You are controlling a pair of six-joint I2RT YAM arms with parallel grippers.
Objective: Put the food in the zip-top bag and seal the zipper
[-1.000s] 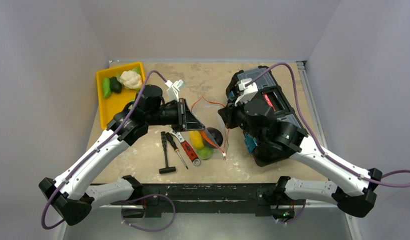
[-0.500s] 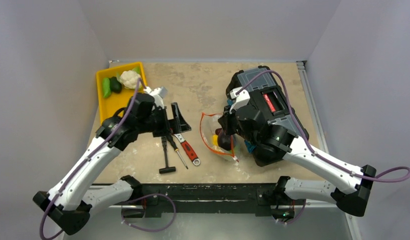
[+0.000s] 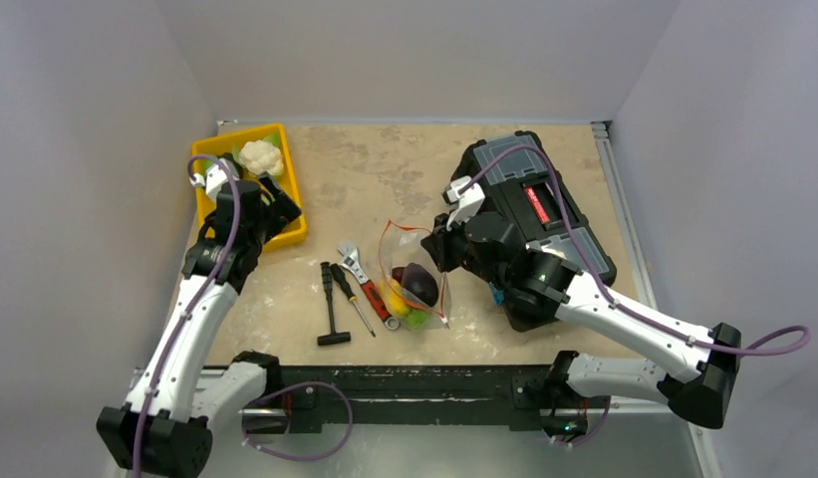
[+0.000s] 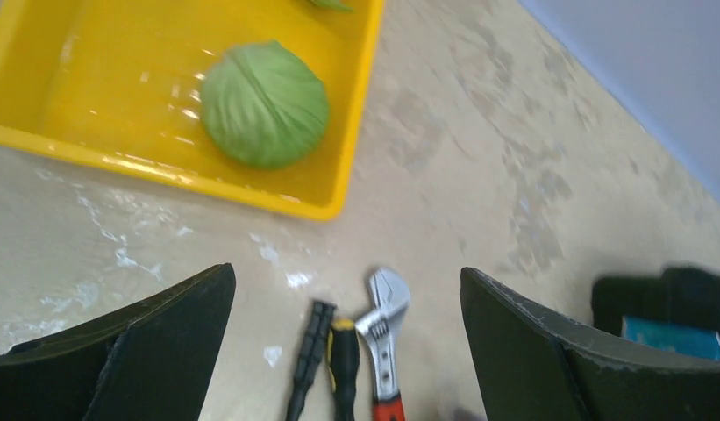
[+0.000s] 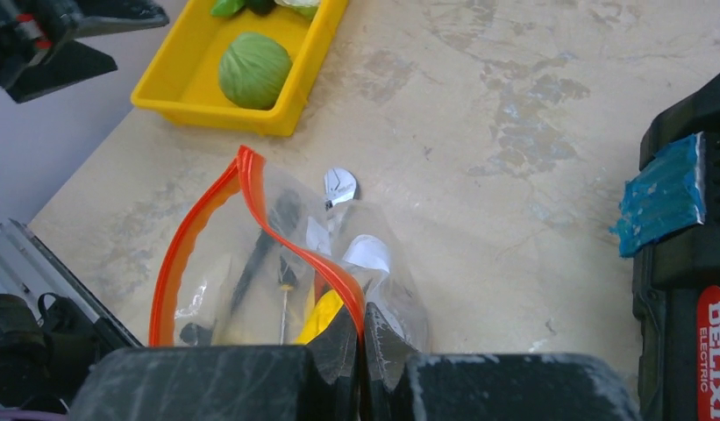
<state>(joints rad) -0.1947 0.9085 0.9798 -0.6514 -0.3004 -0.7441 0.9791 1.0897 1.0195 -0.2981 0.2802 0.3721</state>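
1. The zip-top bag is lying on the table near the front edge, just right of the tools. It is holding food: a dark purple eggplant, a yellow piece and a green piece.
2. The zipper is looping open, so the bag mouth is gaping and not sealed.
3. The right gripper is pinching the zipper strip at the bag's right edge, with its 2 fingers pressed together on it.
4. 3 tools are lying just left of the bag: a black T-handle, a screwdriver and a red-handled wrench. The wrench is touching the bag's edge.
5. A black toolbox is sitting to the right, behind the right arm.
6. The left gripper is hanging over the near end of the yellow tray at the far left, fingers spread wide and holding nothing.
7. The tray is holding a pale-green cabbage and, at the far end, a white cauliflower.
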